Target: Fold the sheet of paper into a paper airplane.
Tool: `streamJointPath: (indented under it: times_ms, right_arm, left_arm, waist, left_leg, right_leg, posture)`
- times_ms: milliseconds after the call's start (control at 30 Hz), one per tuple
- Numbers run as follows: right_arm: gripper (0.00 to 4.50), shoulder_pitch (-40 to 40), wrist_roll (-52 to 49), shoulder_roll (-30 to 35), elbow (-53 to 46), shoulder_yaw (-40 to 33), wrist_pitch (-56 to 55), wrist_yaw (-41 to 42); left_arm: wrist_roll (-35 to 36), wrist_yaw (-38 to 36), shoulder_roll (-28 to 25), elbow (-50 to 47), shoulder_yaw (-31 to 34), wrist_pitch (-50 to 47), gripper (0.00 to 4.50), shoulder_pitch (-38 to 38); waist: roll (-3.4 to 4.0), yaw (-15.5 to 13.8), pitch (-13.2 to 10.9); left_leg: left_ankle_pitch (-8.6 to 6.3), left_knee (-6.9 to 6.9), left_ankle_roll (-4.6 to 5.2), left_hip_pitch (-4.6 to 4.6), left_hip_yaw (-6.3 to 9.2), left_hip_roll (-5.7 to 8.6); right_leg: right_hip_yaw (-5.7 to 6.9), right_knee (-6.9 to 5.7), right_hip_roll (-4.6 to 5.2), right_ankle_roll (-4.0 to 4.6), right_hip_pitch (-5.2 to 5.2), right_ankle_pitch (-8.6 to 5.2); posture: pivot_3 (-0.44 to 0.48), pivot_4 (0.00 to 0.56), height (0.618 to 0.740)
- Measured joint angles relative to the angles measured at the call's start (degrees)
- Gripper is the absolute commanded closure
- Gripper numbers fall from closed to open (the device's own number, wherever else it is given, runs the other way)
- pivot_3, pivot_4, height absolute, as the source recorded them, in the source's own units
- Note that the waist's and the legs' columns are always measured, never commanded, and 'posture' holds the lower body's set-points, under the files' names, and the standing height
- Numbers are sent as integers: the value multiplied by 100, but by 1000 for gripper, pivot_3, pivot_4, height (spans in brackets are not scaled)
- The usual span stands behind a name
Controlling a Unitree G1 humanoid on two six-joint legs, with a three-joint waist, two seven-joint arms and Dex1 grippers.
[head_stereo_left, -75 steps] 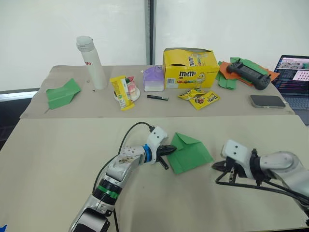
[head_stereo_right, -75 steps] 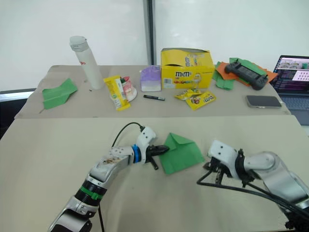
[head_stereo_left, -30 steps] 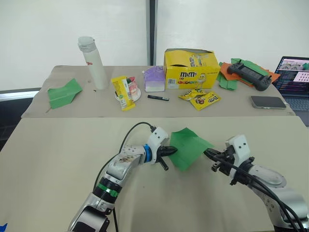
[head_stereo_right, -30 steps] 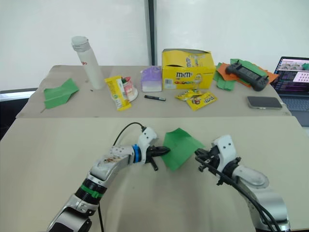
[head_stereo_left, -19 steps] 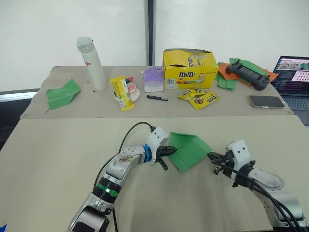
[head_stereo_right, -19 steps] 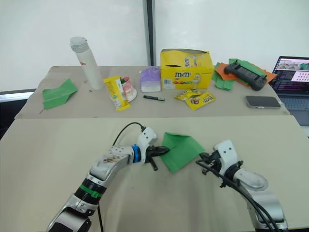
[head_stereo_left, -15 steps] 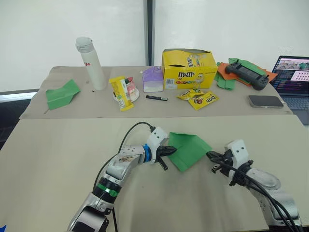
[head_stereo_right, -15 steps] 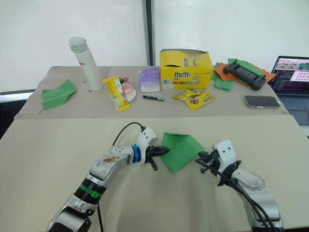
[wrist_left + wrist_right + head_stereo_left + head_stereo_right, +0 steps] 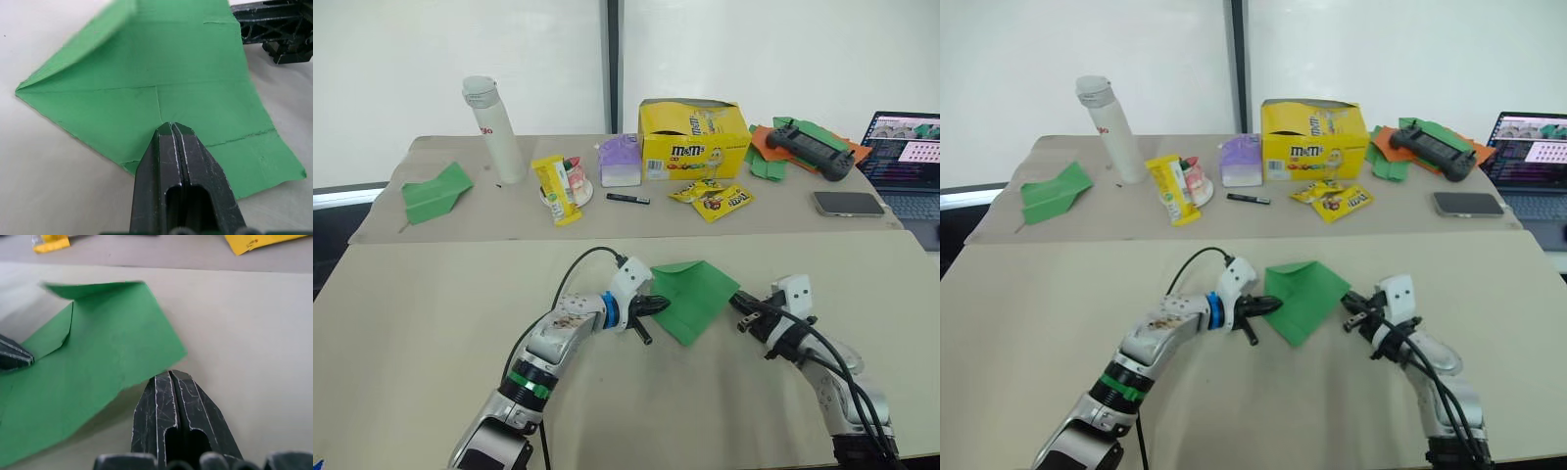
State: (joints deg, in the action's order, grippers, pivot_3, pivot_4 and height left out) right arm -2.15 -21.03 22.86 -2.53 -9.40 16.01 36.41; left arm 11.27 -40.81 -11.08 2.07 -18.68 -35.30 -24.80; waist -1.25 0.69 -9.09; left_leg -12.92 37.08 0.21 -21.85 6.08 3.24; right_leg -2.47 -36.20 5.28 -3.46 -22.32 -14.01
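The sheet of paper (image 9: 697,294) is bright green and creased. It lies on the near table, and one corner flap is folded over and slightly raised (image 9: 98,39). My left gripper (image 9: 653,305) is shut, and its tips rest on top of the sheet's left edge (image 9: 171,128). My right gripper (image 9: 738,301) is shut too. Its tips sit at the sheet's right edge (image 9: 170,375), which curls a little off the table. The paper airplane is on the back table.
The back table holds a white bottle (image 9: 490,127), a broad green paper dart (image 9: 434,190), a yellow candy box (image 9: 693,137), snack packets (image 9: 717,197) and a pen (image 9: 630,199). On its right are a gamepad (image 9: 808,145) on crumpled papers, a phone (image 9: 848,203) and a laptop (image 9: 906,149).
A second ago the sheet's right side lay much as it does now. My right gripper backed off, then returned to the right edge. The left gripper has stayed put.
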Motion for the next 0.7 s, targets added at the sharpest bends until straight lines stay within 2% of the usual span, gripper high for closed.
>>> streamJointPath:
  times_ms: [233,400,700]
  right_arm:
    - [4475,-86,-251,-37,49,7,-186,479]
    - [4475,64,-454,-1,-303,59,-189,852]
    - [4475,228,-814,273,-642,332,303,1226]
  left_arm:
    - [7,1,-8,-9,0,-4,4500,0]
    - [20,2,-19,-9,4,-7,4500,0]
    - [34,-90,-149,-8,6,0,4500,-29]
  waist:
    - [2,5,0]
    - [3,5,-1]
    - [3,5,-1]
  left_leg:
    - [0,-5,0,-1,3,0]
    - [0,-6,0,-1,7,1]
    - [0,-7,0,-1,8,0]
  right_leg:
    - [0,-1,0,0,-4,0]
    - [-1,-1,1,0,-5,0]
    - [0,-1,0,0,-6,0]
  posture:
    - [0,150,740]
    - [0,150,740]
    - [0,150,740]
